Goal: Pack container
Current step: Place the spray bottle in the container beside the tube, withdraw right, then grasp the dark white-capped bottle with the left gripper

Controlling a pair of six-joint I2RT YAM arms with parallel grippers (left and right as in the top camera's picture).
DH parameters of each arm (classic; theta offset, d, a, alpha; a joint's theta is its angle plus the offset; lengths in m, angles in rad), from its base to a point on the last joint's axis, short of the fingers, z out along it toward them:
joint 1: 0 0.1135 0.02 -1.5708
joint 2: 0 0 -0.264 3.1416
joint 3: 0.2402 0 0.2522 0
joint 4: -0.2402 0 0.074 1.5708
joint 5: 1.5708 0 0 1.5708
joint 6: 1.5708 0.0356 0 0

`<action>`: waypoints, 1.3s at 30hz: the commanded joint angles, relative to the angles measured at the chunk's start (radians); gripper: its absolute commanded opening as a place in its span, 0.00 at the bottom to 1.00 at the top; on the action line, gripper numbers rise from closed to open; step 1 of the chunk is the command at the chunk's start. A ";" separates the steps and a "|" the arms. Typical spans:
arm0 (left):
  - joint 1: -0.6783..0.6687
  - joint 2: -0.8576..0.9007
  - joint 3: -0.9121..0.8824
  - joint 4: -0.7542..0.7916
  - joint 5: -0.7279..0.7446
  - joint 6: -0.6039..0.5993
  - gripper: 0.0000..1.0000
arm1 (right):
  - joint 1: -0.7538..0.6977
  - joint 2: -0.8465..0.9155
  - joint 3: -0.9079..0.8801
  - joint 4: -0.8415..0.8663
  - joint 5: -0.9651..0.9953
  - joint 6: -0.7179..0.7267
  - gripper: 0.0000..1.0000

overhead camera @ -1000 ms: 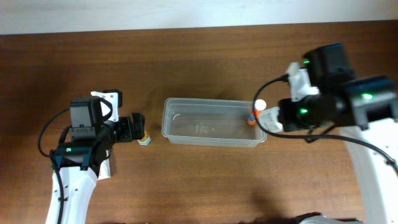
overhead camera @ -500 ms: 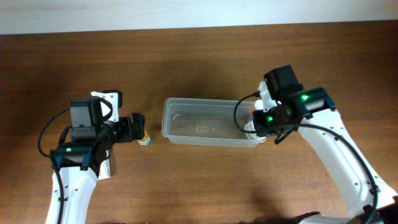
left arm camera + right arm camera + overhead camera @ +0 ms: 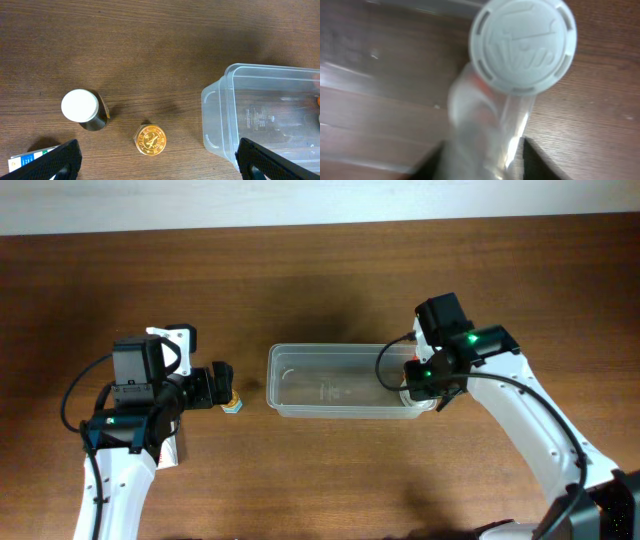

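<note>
As right fingers are letting go of a bottle at the container's right end, left fingers are hanging wide open over the table; holding nothing.

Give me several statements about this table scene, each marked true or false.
1. The clear plastic rectangular container sits between the two arms. True.
2. The white-capped dark bottle is inside it. False: it stands on the wooden table, outside.
3. The left gripper is open. True.
4. The right gripper hovers over the container's left end. False: its right end.
5. The right gripper is letting go of a clear bottle with a pale round cap. True.
</note>
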 commanded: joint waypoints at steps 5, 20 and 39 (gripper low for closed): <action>-0.003 0.005 0.021 0.000 0.014 0.013 0.99 | 0.006 -0.008 0.083 -0.084 0.035 0.006 0.64; -0.002 0.005 0.048 -0.005 -0.045 0.012 0.98 | -0.177 -0.281 0.369 -0.264 0.031 0.094 0.88; 0.109 0.373 0.124 -0.071 -0.178 -0.047 0.99 | -0.400 -0.204 0.322 -0.430 -0.015 0.082 0.89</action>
